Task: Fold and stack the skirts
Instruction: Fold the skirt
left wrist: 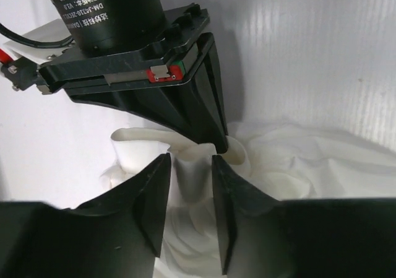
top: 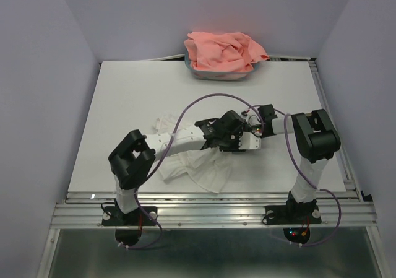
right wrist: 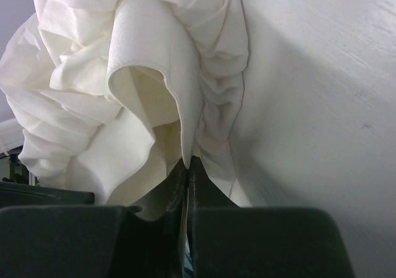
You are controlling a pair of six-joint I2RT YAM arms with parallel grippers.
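The white pleated skirt (top: 197, 171) lies crumpled on the table in front of the arms, partly hidden under the left arm. My right gripper (right wrist: 187, 164) is shut on a raised edge of the white skirt (right wrist: 142, 86), which bunches up just past its fingertips. My left gripper (left wrist: 192, 166) faces it with jaws apart. A fold of the white skirt (left wrist: 193, 169) stands loose in the gap. In the left wrist view, the right gripper's fingers (left wrist: 198, 114) pinch the cloth just beyond. The two grippers meet above the table's middle (top: 247, 135). The salmon-pink skirt (top: 223, 50) is heaped at the back.
A teal tub (top: 213, 75) at the table's far edge holds the pink skirt. The white table (top: 136, 98) is walled by grey panels on three sides. A metal rail (top: 210, 213) runs along the near edge by the arm bases.
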